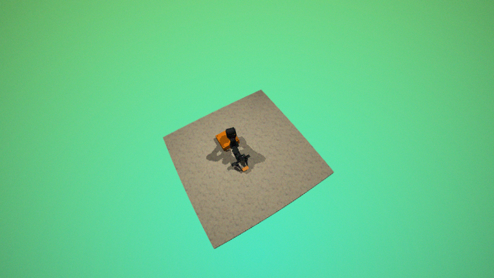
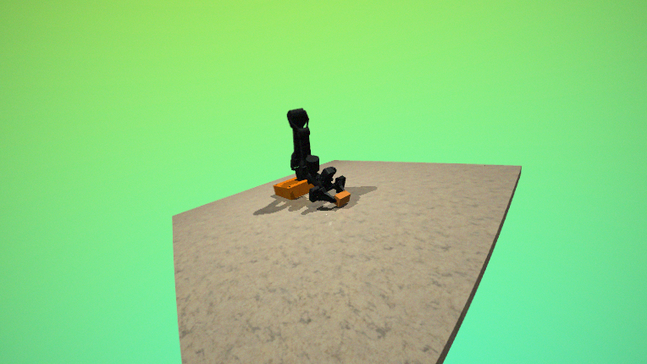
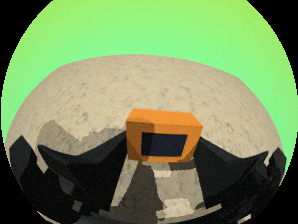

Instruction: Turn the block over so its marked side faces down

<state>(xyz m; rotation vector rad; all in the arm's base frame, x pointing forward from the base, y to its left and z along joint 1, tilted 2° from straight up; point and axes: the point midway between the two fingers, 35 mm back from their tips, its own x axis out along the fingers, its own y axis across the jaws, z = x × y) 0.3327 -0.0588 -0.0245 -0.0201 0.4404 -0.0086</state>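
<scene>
The orange block (image 1: 245, 168) (image 2: 342, 199) (image 3: 165, 118) is between the fingers, at or just above the table (image 1: 276, 186) (image 2: 317, 271) (image 3: 200, 90). I cannot tell whether it touches the table. Its marked side, with a dark rectangle (image 3: 163, 145), faces back toward the wrist camera and stands steeply, not down. The top and exterior views do not show this mark. My gripper (image 1: 244, 167) (image 2: 340, 195) (image 3: 161, 136) is shut on the block, one black finger on each short end. It reaches outward low over the table, at a shallow angle.
The orange robot base (image 1: 222, 141) (image 2: 286, 190) stands behind the gripper, with the black arm (image 1: 231, 132) (image 2: 297, 118) rising from it and folding down toward the block. Arm shadows lie on the table around the base and gripper. The table edges are well away from the block.
</scene>
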